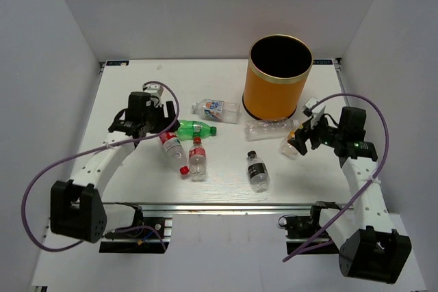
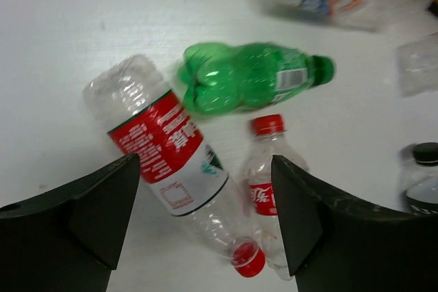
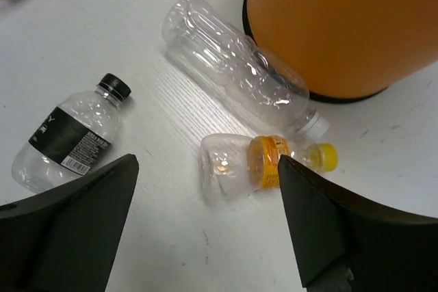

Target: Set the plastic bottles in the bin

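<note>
The left hand (image 2: pixel 205 169), fingers spread, hangs over a crowded patch: a red-labelled bottle (image 2: pixel 168 162) lies between them, a red-capped bottle (image 2: pixel 267 176) close against it, and the green bottle (image 2: pixel 246 76) just beyond. The right hand (image 3: pixel 205 165) straddles the yellow-capped bottle (image 3: pixel 253 165). Past it, a clear bottle (image 3: pixel 233 66) and the bin (image 3: pixel 342 25) close off the far side. Bare bench (image 1: pixel 137 87) lies far left and along the near edge.

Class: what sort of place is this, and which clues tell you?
Probably a robotics lab test cell: plain white walls boxing in a white table, two robot arms bolted at its near edge, plastic bottles scattered beside an orange bin.
</note>
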